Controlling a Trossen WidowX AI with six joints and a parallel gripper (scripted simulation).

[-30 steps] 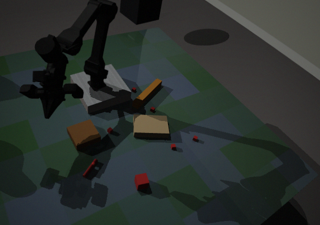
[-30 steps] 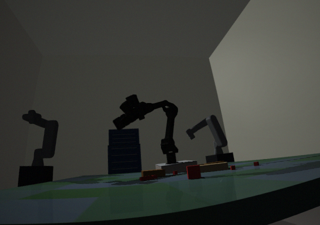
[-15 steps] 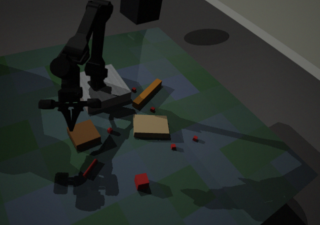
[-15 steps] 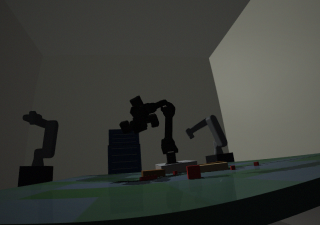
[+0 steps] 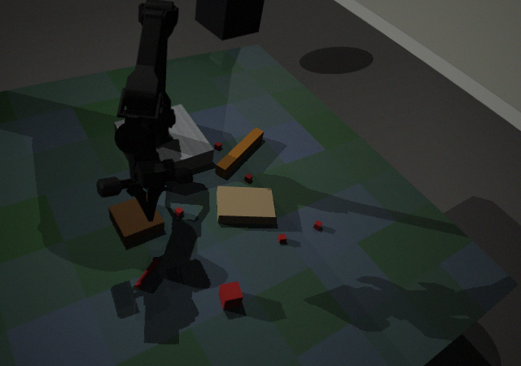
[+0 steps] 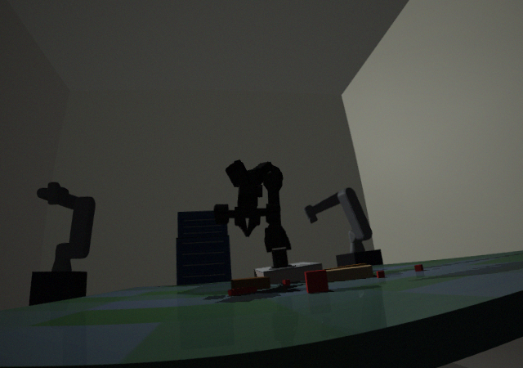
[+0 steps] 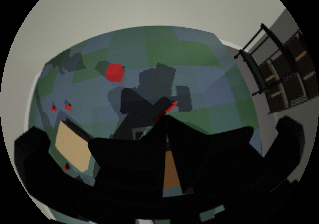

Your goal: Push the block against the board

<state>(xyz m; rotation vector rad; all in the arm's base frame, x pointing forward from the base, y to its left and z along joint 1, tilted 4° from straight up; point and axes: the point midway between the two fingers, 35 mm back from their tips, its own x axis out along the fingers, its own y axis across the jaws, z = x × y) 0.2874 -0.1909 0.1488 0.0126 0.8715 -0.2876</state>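
The brown square block [image 5: 133,219] [image 6: 250,283] lies flat at the left in the top view; part of it shows between the finger shapes in the wrist view [image 7: 171,170]. The tan, flat rectangular piece [image 5: 246,201] [image 6: 350,273] [image 7: 72,146] looks like the board. It lies to the right of the block in the top view, with a wide gap between them. My gripper [image 5: 151,219] [image 6: 248,235] [image 7: 165,119] is shut and empty, pointing down. Its tips overlap the block in the top view, but the exterior view shows them well above it.
A long orange bar [image 5: 240,152] lies behind the tan piece. A small red cube [image 5: 179,211] lies between block and tan piece, with several others around. A red rod [image 5: 147,272] and larger red cube [image 5: 230,295] lie in front. My arm stands on a grey base [image 5: 191,137].
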